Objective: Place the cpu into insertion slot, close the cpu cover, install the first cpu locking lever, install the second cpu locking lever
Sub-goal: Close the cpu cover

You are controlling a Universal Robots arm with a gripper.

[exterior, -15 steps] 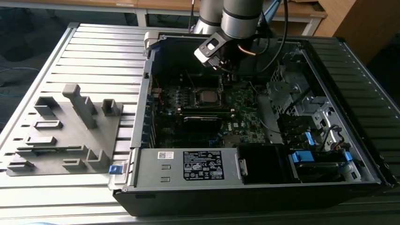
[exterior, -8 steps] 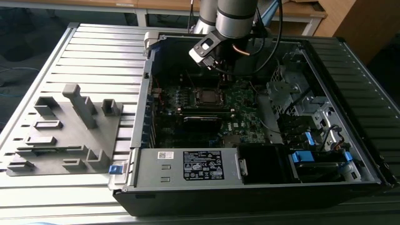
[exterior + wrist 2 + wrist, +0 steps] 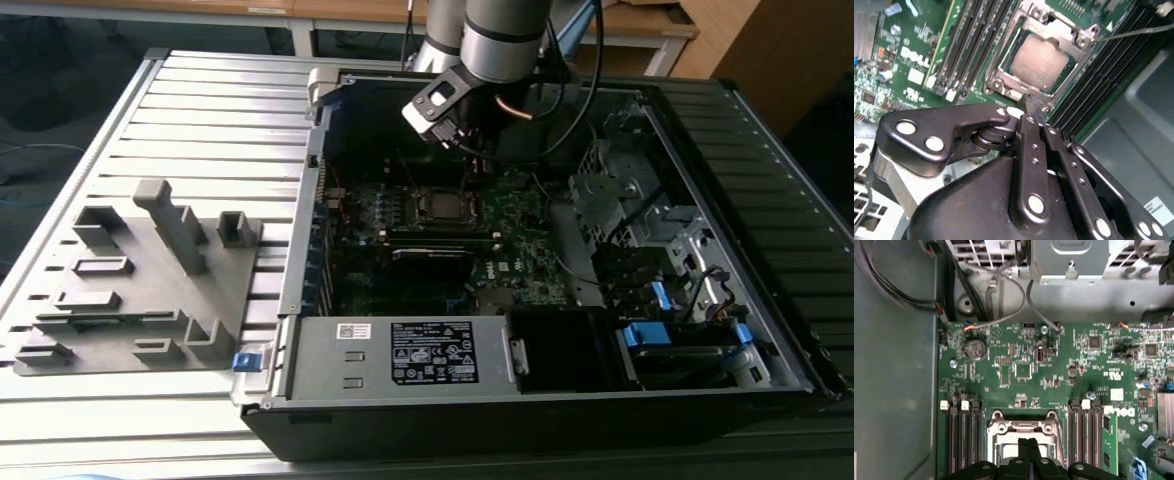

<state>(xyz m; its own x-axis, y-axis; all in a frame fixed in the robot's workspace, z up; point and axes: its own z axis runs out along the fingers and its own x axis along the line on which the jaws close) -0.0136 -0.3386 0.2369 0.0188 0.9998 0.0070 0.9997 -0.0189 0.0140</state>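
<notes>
The cpu [image 3: 1041, 62] lies flat in its socket on the green motherboard, its dull silver top showing through the opening of the cpu cover [image 3: 1074, 35], which lies down over it. A thin locking lever [image 3: 1134, 32] sticks out sideways from one socket corner. My gripper [image 3: 1030, 101] is shut with nothing between its black fingers, and its tip hovers at the socket's edge, just beside the cover frame. In the first wrist view the gripper [image 3: 1029, 444] stands over the cpu cover [image 3: 1021, 427]. In the exterior view the gripper [image 3: 467, 150] hangs inside the open case just behind the cpu [image 3: 441, 205].
Black memory slots [image 3: 961, 440] flank the socket on both sides. Loose cables [image 3: 1004, 315] run along the case wall. A power supply [image 3: 414, 355] and drive bays [image 3: 667, 330] fill the near end. A grey parts fixture [image 3: 134, 280] lies at the exterior view's left.
</notes>
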